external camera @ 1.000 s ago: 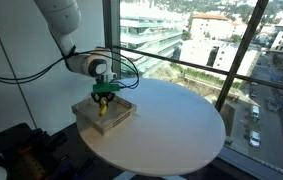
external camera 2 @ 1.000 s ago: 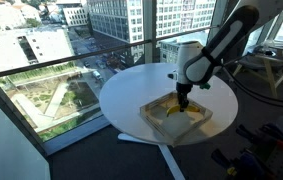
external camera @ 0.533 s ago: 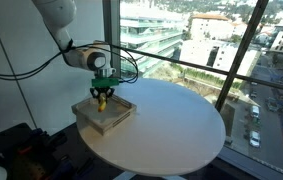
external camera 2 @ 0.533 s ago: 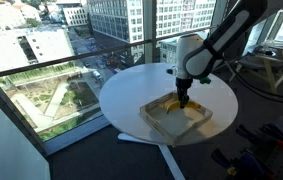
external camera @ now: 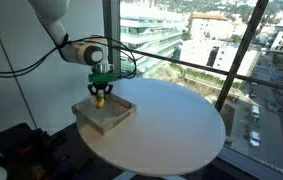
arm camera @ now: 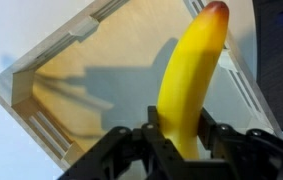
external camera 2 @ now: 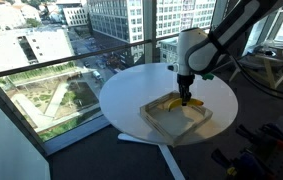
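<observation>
Quick status from my end. My pincer [arm camera: 177, 138] is clenched on a banana [arm camera: 193, 75], with my fingers [arm camera: 151, 132] squeezing either side of its lower part. The reddish tip points away from me.

Progress, as I read it: the grab is done. The banana hangs straight above the wooden tray [external camera: 93, 122], roughly over the middle. In the wrist view its shadow falls on the tray floor off to one side, so I'd say it's clear of the floor and not resting there. The gap is too small to judge in both exterior views, though. What's not done yet is any set-down. The banana isn't lying in the tray or on the bench [external camera 2: 131, 92] beside the tray, and all its weight is on my grip.

Container rundown:
- The tray is shallow, light wood, with low walls and an open top.
- What I can see of the inside is bare board with just that shadow, no other items.
- The bit of the tray right under the banana and my pincer is hidden from me, so I can't vouch for that patch.
- The tray sits flat on the round white bench, whose rim curves past just beside the tray.
</observation>
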Available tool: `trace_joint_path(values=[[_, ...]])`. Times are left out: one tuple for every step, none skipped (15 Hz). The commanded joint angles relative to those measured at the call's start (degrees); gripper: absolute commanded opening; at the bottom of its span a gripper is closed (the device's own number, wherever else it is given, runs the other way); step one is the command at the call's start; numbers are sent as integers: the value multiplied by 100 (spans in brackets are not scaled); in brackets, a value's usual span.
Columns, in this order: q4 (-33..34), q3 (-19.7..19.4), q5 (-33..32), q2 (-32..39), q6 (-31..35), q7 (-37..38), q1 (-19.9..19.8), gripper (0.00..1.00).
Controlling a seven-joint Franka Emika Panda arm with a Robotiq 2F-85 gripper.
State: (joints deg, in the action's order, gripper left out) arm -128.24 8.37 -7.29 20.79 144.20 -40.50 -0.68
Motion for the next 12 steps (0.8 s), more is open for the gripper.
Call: trace_joint_path(values=[[-265, -47, -114, -439, -160, 213, 91, 16], [-305, -45, -114, -511, -176, 223, 106, 16], [-350, -44, -112, -582, -188, 237, 120, 16], [-388, -47, -118, -650, -202, 255, 137, 16], [-432, -49, -123, -718, -204, 285, 159, 16], [-474, -51, -123, -779, -206, 310, 176, 16], [-513, -54, -124, -841, -214, 339, 193, 16], [-551, -56, -120, -896, -215, 357, 207, 16], [-588, -57, -111, -948, -221, 384, 216, 16], [-618, -59, -105, -988, -232, 418, 225, 16], [-651, -61, -91, -1036, -243, 456, 230, 16], [-683, -69, -83, -1078, -242, 507, 233, 16]])
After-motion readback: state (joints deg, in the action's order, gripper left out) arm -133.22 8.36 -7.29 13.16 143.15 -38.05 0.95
